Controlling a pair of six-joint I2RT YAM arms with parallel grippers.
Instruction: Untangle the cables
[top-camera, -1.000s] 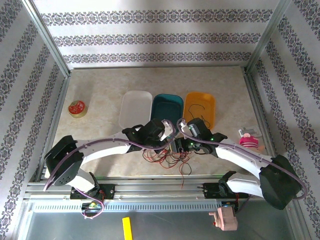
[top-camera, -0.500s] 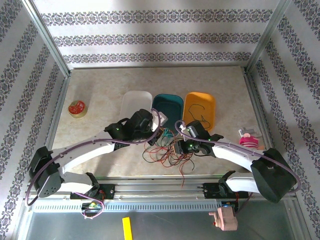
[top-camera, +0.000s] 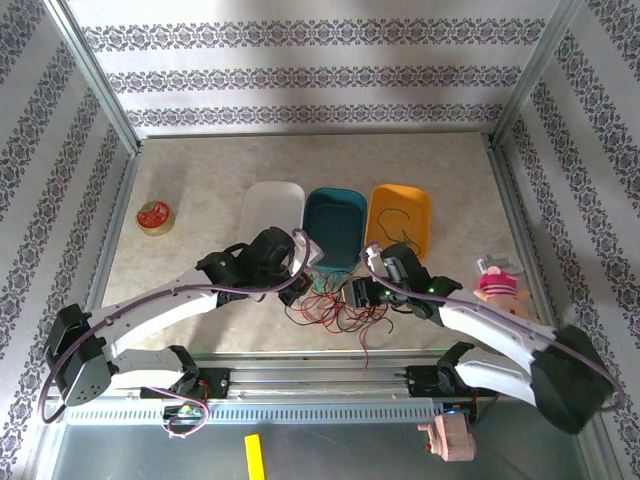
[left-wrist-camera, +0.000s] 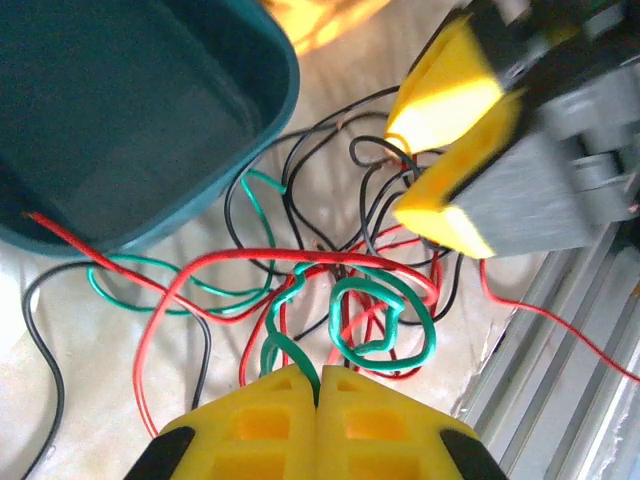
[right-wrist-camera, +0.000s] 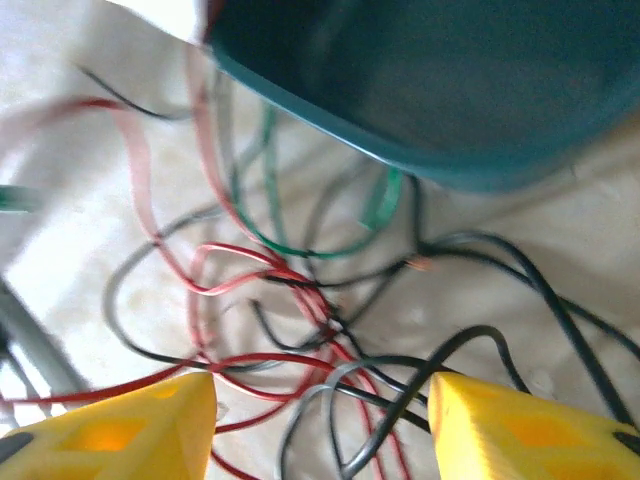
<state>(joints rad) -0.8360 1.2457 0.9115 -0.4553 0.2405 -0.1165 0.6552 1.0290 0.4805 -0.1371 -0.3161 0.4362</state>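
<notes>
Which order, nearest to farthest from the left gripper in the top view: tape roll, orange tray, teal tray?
1. Teal tray, just beyond the left gripper.
2. Orange tray, farther off to its right.
3. Tape roll, far off to its left.

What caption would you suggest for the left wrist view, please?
Left gripper shut on a green cable at the edge of a red, green and black tangle beside the teal tray.

This is a robot test cell dressed to look like a home — aluminium frame posts (top-camera: 106, 95) hold striped floral wallpaper (top-camera: 300, 75) around a marble-patterned table (top-camera: 200, 180). The left arm (top-camera: 170, 300) and right arm (top-camera: 500, 330) are bolted to a metal rail (top-camera: 320, 375).
</notes>
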